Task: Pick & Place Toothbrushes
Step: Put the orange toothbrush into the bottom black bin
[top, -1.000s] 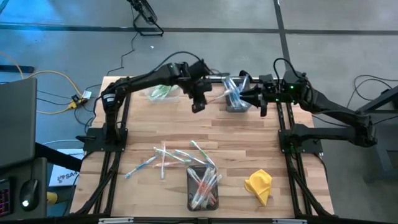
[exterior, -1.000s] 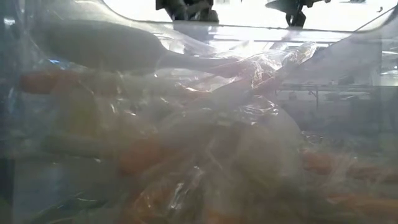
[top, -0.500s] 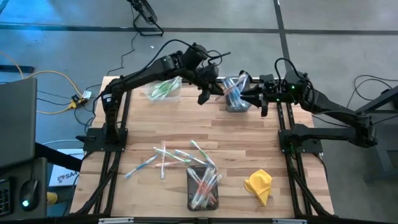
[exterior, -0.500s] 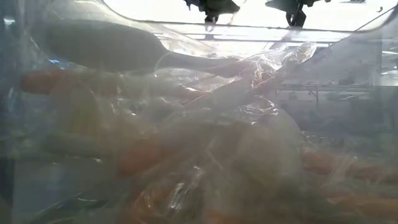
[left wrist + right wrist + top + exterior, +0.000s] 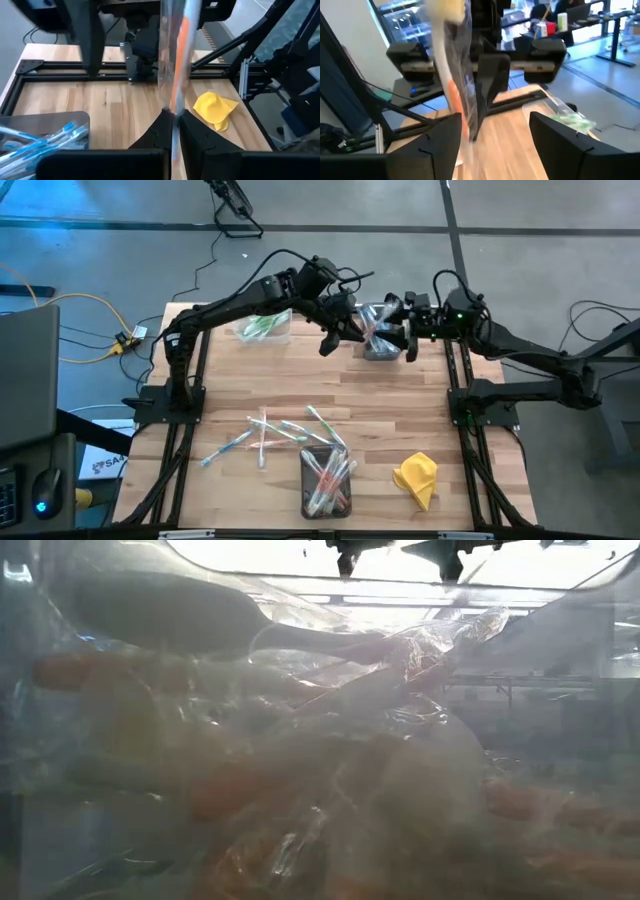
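Far side of the bench (image 5: pixel 400 420): one bin (image 5: pixel 264 328) sits left, another bin (image 5: pixel 380 340) right, between the two arms. Loose toothbrushes (image 5: pixel 275 432) lie near the front, a third bin (image 5: pixel 327 478) just right of them, and what looks like a cloth (image 5: pixel 417 477) further right.
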### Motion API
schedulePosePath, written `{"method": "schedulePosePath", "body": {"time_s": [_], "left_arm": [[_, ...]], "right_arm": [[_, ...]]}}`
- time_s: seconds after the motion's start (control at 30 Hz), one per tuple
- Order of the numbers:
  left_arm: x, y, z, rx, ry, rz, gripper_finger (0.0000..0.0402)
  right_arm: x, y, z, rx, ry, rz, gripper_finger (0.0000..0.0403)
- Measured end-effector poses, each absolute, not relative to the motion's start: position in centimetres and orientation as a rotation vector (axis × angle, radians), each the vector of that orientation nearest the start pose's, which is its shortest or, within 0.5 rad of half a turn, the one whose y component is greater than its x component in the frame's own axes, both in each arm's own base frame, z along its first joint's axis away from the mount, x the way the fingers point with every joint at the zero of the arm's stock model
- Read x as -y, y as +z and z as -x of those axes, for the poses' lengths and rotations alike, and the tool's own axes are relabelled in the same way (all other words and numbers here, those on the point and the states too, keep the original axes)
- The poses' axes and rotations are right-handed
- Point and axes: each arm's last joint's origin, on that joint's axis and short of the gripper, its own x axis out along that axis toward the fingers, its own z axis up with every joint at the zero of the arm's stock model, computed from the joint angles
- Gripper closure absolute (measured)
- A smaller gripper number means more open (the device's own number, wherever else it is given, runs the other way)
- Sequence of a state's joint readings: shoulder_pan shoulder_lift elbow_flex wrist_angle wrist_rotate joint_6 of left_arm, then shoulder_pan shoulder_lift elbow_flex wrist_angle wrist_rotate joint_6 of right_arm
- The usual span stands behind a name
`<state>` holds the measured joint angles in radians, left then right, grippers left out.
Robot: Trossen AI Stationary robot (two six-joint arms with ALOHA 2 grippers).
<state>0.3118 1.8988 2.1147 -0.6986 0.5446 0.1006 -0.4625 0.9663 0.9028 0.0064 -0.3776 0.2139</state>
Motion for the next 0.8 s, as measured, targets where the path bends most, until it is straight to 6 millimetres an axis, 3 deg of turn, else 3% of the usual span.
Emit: {"method": "schedulePosePath", "body": {"time_s": [0.23, 0.57, 0.8], "left_arm": [[-11.1, 42.1, -39.9, -0.439, -0.233, 0.104, 0.0392], [-11.1, 42.1, -39.9, -0.440, -0.230, 0.114, 0.0392], [-11.0, 42.1, -39.9, -0.443, -0.225, 0.145, 0.0392]], "right_arm": [[8.2, 36.3, -20.6, 0.017, 0.062, -0.208, 0.0172], [8.2, 36.5, -20.5, 0.032, 0.061, -0.197, 0.0172], [7.6, 36.6, -21.6, 0.066, 0.103, -0.178, 0.0172]]}}
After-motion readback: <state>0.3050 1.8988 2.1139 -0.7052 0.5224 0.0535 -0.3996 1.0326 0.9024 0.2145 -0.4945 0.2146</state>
